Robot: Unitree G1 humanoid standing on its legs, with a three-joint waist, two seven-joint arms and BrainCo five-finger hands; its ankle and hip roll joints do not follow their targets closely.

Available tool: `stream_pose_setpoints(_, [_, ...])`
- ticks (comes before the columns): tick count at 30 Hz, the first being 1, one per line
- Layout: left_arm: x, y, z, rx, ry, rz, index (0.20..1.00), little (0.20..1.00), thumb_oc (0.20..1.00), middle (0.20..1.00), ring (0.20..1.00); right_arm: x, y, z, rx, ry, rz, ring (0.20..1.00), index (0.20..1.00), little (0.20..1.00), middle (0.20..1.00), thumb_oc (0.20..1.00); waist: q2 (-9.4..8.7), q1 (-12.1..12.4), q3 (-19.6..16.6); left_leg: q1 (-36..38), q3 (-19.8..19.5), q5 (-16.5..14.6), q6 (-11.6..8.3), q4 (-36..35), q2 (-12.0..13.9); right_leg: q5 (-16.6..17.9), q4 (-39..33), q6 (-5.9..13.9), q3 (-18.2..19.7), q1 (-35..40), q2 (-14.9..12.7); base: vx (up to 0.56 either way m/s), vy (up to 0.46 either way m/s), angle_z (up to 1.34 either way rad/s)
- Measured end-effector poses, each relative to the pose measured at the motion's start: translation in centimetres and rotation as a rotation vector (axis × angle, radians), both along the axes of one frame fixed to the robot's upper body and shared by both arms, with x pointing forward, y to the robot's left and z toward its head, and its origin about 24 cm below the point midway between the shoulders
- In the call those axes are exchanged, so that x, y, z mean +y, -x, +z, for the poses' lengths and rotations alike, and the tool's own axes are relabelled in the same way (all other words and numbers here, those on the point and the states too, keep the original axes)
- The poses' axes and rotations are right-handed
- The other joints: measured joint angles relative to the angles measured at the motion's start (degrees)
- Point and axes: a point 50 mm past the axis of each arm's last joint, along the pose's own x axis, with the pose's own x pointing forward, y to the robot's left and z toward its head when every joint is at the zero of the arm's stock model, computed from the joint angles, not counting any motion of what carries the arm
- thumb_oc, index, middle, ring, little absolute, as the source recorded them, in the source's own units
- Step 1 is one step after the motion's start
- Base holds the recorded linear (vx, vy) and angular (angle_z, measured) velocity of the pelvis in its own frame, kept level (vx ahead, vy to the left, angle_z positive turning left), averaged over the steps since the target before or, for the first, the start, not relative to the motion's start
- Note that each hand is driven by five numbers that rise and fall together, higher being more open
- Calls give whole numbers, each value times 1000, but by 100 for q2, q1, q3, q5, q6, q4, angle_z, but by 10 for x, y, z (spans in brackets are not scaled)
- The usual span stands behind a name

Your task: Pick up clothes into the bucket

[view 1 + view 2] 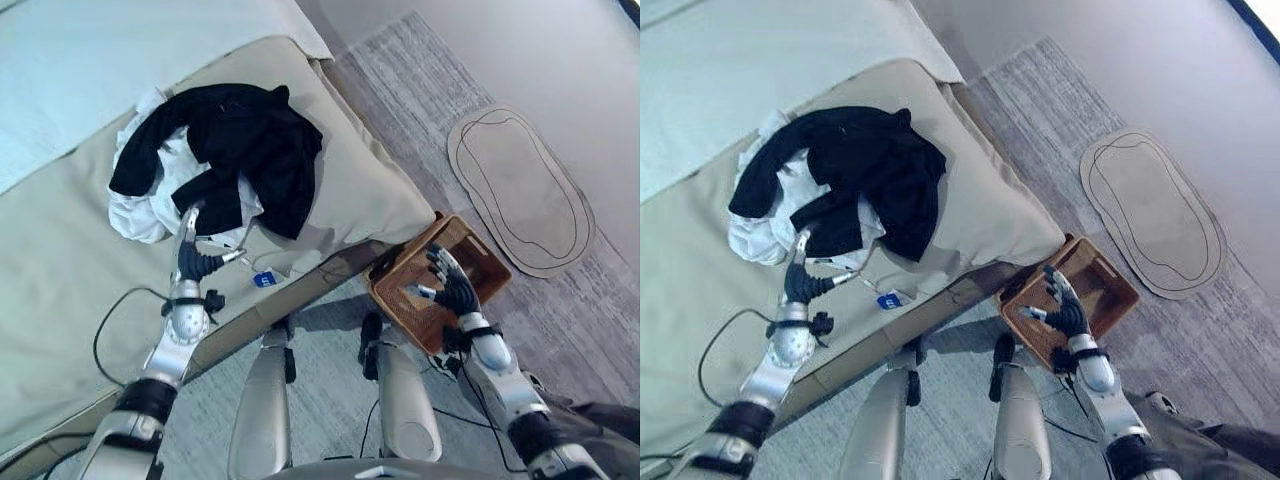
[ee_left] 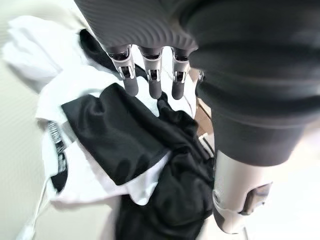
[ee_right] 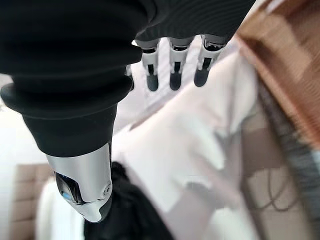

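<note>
A heap of clothes lies on the beige bed (image 1: 60,300): a black garment (image 1: 250,150) draped over a white one (image 1: 140,215). My left hand (image 1: 192,262) hovers at the near edge of the heap, open, its fingers (image 2: 150,82) straight above the black and white cloth (image 2: 125,145). A brown wicker basket (image 1: 400,290) stands on the floor beside the bed's corner. Over the basket's rim my right hand (image 1: 455,290) is open with its fingers (image 3: 172,72) spread, holding nothing.
A grey wood-look floor lies to the right, with an oval beige mat (image 1: 520,190) on it. A blue tag (image 1: 264,280) and a thin cord (image 1: 120,310) lie on the bed near my left hand. A pale blue sheet (image 1: 90,70) covers the far bed.
</note>
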Motion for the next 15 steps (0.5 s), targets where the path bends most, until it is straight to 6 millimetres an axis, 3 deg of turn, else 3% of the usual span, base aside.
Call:
stream_pose_setpoints(4, [15, -21, 24, -40, -195, 71, 1000, 1000, 1000, 1000, 1000, 10, -15, 20, -84, -36, 37, 1000, 1000, 1000, 1000, 1000, -31, -69, 33, -324, 35, 26, 35, 108, 8, 3, 150, -15, 84, -375, 1, -32, 62, -6])
stream_pose_setpoints(8, [38, -26, 40, -76, -318, 195, 1000, 1000, 1000, 1000, 1000, 16, -15, 26, -107, -40, 76, 1000, 1000, 1000, 1000, 1000, -178, -230, 112, -441, 152, 50, 17, 116, 15, 54, 114, 2, 183, -545, -1, -11, 46, -10])
stream_pose_setpoints(15, [35, -46, 73, -158, -473, 226, 1000, 1000, 1000, 1000, 1000, 19, -10, 19, -79, -33, 121, 1000, 1000, 1000, 1000, 1000, -243, -412, 156, -642, 169, 47, 21, 177, 14, 121, 18, 36, 225, -700, 17, -18, 38, -5])
